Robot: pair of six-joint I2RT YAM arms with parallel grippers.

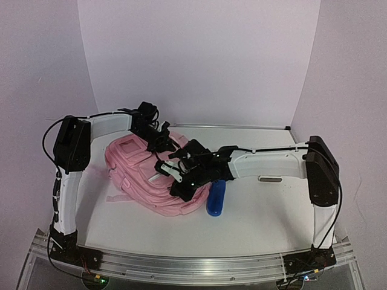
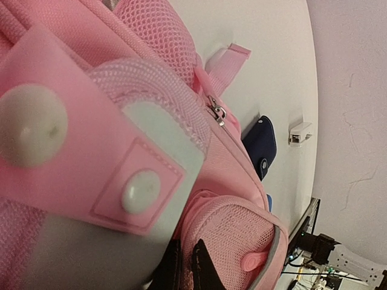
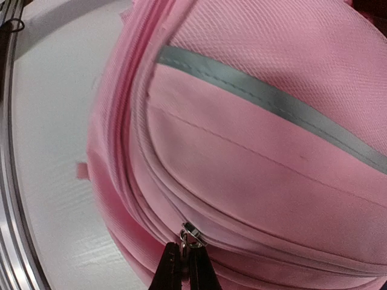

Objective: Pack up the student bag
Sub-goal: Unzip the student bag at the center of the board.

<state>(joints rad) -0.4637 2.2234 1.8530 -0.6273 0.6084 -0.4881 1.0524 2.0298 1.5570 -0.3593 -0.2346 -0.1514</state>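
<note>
Both arms cover the middle of the student bag point(image 1: 136, 174) from above, so its zips are hard to read there. The left end effector point(image 2: 186, 264) is cut off at the wrist frame edge. Its tips are closed together against the mesh pocket, and I can't tell whether any fabric is pinched. The right end effector point(image 3: 185, 258) is clamped on a metal zipper pull point(image 3: 191, 232) low on the bag's side. The bag lies flat on the bench point(image 1: 260, 223), left of centre. Its long axis runs diagonally from far left to near right. The white patch point(image 1: 128, 145) faces up around the middle, and a strap point(image 1: 118, 198) sticks out near left. A blue object point(image 1: 216, 198) sits just beside the near-right end; its kind is unclear.
</note>
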